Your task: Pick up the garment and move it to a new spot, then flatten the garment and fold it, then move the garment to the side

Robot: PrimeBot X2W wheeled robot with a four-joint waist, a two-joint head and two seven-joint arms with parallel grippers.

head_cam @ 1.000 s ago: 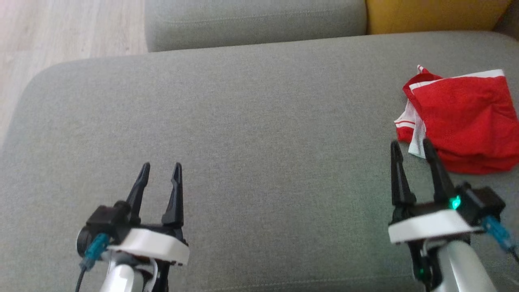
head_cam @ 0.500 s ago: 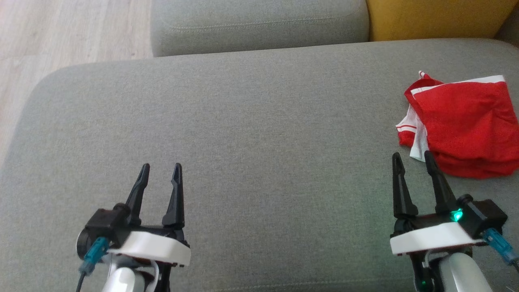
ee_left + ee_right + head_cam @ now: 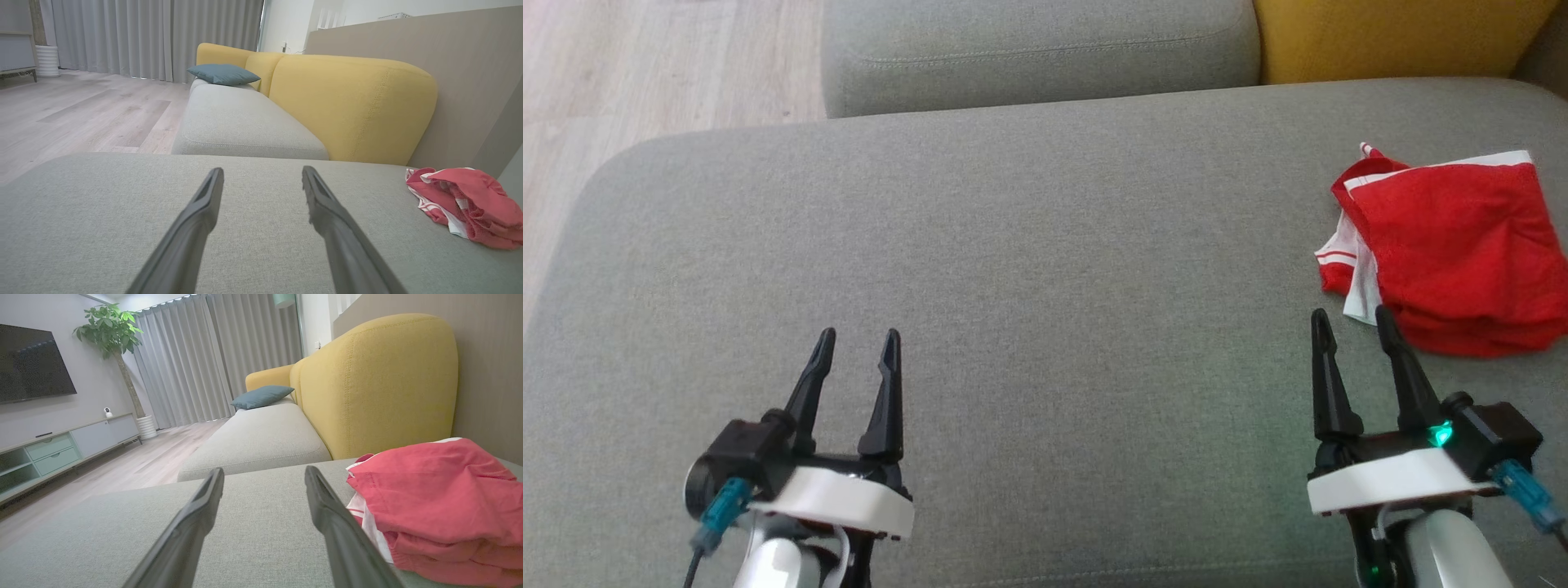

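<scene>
The red garment (image 3: 1454, 253) with white trim lies in a folded heap just beyond our right gripper (image 3: 1352, 314), off its outer finger. Those fingers stand wide apart and hold nothing, the outer tip near the cloth's white edge. Our left gripper (image 3: 859, 335) is spread just as wide and empty, with a broad stretch of grey cushion (image 3: 1045, 245) ahead of and between both pairs of fingers; past the fingertips sit a second grey seat (image 3: 1029, 49), a yellow backrest (image 3: 1388, 37) and, off the cushion's rounded left edge, pale wooden floor (image 3: 645, 73).
</scene>
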